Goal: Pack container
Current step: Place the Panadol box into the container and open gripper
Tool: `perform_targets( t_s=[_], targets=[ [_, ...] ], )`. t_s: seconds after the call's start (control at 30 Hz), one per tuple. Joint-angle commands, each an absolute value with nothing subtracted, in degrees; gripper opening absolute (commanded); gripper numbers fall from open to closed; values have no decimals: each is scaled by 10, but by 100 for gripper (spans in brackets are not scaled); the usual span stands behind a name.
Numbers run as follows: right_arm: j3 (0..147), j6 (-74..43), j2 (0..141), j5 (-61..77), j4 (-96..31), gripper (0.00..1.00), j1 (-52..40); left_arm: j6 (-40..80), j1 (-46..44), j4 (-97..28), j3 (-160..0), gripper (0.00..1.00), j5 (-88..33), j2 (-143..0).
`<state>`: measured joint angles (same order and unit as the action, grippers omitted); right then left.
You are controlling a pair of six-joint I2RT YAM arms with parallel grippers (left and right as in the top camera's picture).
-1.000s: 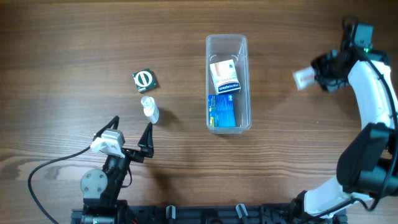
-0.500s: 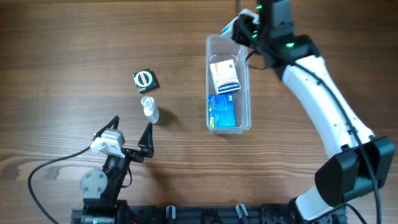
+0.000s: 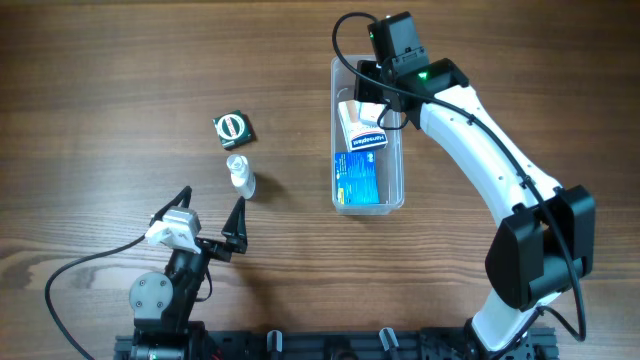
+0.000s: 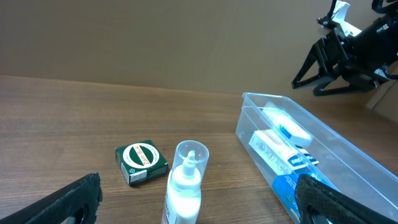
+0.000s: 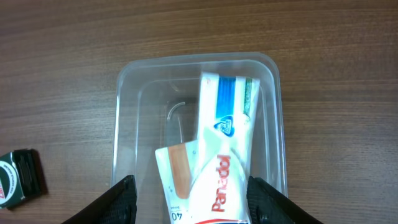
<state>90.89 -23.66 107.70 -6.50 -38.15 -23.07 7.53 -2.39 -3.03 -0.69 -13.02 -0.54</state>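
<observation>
The clear plastic container lies lengthwise at the table's middle and also shows in the right wrist view and the left wrist view. It holds a white Panadol box, a small white box with a plaster picture leaning on it, and a blue box. My right gripper hovers over the container's far end, open, its fingers wide of both boxes. My left gripper is open and empty near the front left.
A white spray bottle lies just ahead of my left gripper and shows in the left wrist view. A small green box sits beyond it and shows in the left wrist view too. Bare wood surrounds them.
My right arm swung from the far right to over the container's far end, carrying a small white box. The gripper is now open and the box lies in the container. The left arm has not moved.
</observation>
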Motion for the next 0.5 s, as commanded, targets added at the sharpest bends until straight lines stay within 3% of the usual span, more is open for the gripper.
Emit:
perform_targets(
  t_s=[0.0,0.27,0.33,0.4,0.47],
  targets=[
    [915,-225,1086,-75,-382,57,-230,64,-20,-32,-3,100,-135,-4],
    [915,-226,1080,-75,-385,61,-230,64,-20,-31,-3,100,-135,-4],
    [920,-228,1059,-69,-385,72,-230,64,-20,-32,-3,100,-135,-4],
    [926,-230,1030,-66,-386,97,-227,64,-20,-31,-3,100,-135,-4],
    [930,-249,990,-76,-395,100,-213,64,-20,-32,-3,100,-135,-4]
  ],
)
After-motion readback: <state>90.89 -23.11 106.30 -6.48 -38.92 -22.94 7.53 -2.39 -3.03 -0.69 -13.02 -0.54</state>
